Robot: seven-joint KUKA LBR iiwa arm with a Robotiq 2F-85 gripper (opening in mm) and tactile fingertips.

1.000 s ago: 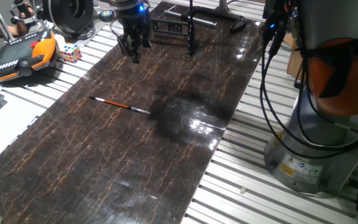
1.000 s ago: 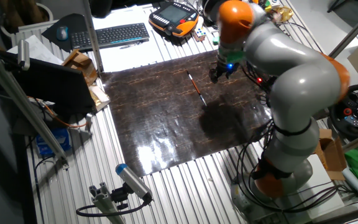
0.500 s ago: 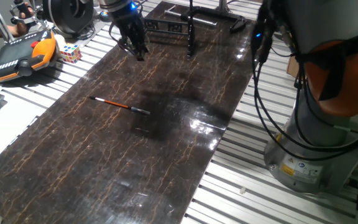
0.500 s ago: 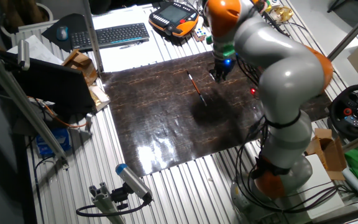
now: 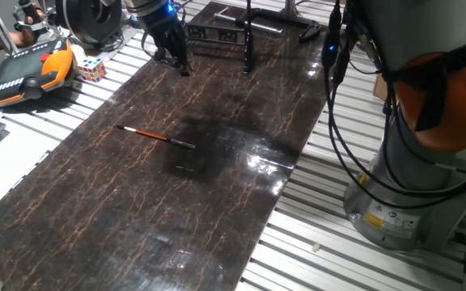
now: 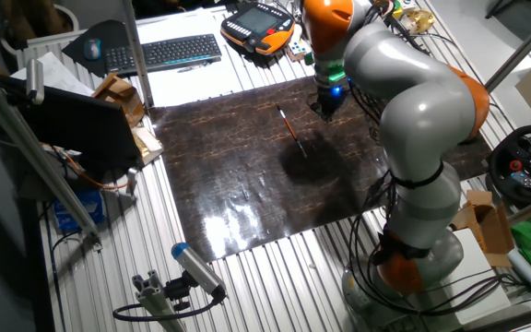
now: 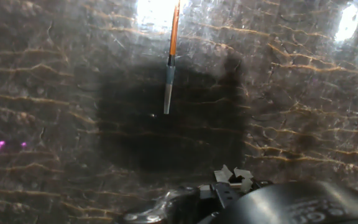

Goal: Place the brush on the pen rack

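The brush point(image 5: 156, 136) lies flat on the dark marbled tabletop point(image 5: 217, 194), orange-red handle to the left, silvery section to the right. It also shows in the other fixed view point(image 6: 291, 129) and at the top of the hand view point(image 7: 171, 56). My gripper point(image 5: 175, 61) hangs above the table's far left part, well beyond the brush and left of the pen rack. Its fingers are closed and hold nothing. In the other fixed view the gripper point(image 6: 326, 111) is to the right of the brush. The pen rack point(image 5: 247, 34), a low black frame, stands at the far end.
A round black spool point(image 5: 87, 18), a colour cube point(image 5: 90, 69) and an orange-black pendant point(image 5: 31, 74) lie off the table's left side. The arm's base point(image 5: 411, 186) and hanging cables point(image 5: 338, 97) are on the right. A keyboard point(image 6: 169, 51) lies beyond.
The gripper has turned a little in place. The brush has not moved.
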